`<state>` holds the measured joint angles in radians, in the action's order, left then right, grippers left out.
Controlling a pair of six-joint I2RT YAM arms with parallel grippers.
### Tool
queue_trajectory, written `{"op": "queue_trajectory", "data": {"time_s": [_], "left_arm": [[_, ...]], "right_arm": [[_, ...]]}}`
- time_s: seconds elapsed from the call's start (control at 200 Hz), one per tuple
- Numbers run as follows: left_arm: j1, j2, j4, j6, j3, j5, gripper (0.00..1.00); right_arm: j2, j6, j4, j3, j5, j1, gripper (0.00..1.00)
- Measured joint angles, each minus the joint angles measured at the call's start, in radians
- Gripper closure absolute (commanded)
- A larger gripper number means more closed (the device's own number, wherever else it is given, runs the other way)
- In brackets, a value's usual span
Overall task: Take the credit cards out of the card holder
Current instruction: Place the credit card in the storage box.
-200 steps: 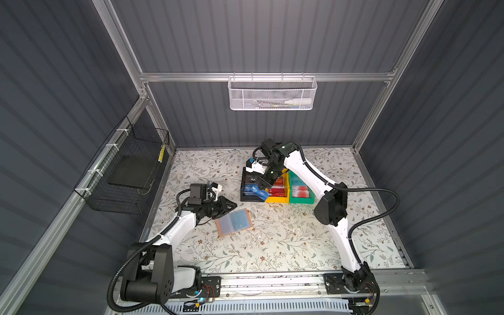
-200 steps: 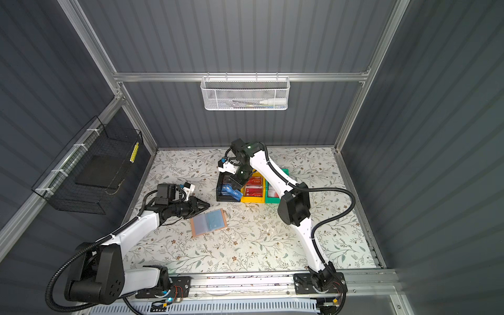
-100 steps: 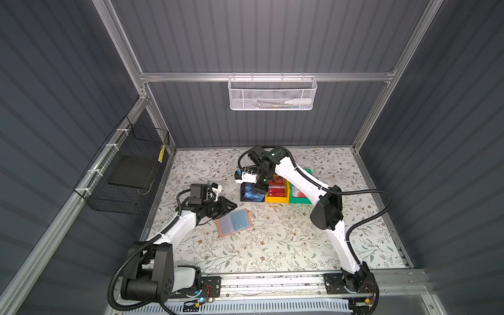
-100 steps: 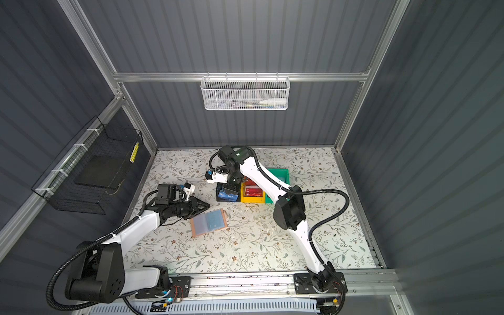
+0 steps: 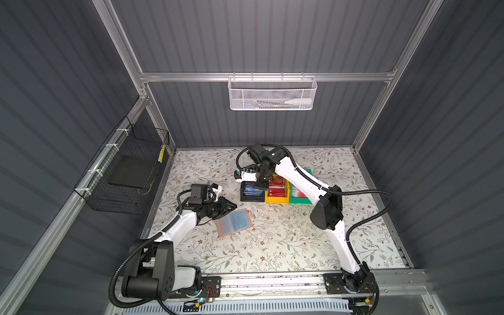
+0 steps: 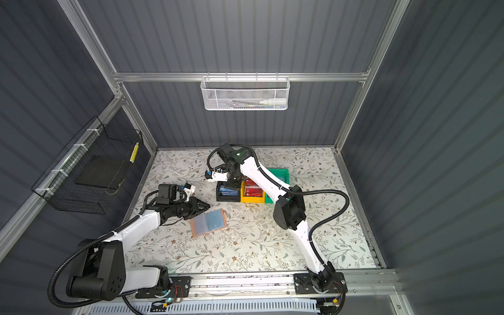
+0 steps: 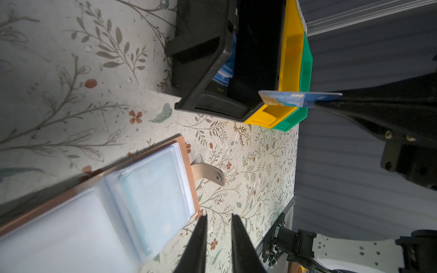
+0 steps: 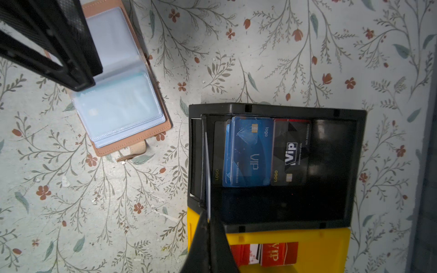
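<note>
Right gripper (image 8: 209, 214): you have it clamped on a blue card (image 7: 290, 99). The card stands on edge, clear of everything below, above the near end of the black bin (image 8: 358, 165) and close to the yellow bin (image 8: 331, 250).

Black bin: loose cards (image 8: 250, 151) lie flat inside, blue ones overlapping, a black one beside them, "VIP" legible on both. Red cards (image 8: 279, 254) lie in the yellow bin.

Bins stand in a row at mid-mat, touching: black on the left, yellow in the middle, green bin (image 5: 298, 201) on the right.

Holder (image 5: 234, 223): it lies open and flat on the mat (image 5: 272, 245), sleeves up, near and left of the black bin, apart from it. Its strap points to the right. A teal card (image 7: 153, 189) shows through the sleeve on the right half.

Left gripper (image 7: 218, 216): the jaws are parted by a narrow gap with nothing between them. The tips hover above the holder. They do not touch the mat.
</note>
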<state>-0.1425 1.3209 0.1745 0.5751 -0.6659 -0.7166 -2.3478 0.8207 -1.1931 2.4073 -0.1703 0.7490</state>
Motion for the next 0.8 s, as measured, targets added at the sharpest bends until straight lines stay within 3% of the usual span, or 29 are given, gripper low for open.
{"op": "queue_trajectory", "data": {"time_s": [0.8], "left_arm": [[0.013,0.109,-0.040,-0.020,0.000,0.000,0.79]], "right_arm": [[-0.121,0.030,0.079,-0.001,0.028,0.000,1.00]]}}
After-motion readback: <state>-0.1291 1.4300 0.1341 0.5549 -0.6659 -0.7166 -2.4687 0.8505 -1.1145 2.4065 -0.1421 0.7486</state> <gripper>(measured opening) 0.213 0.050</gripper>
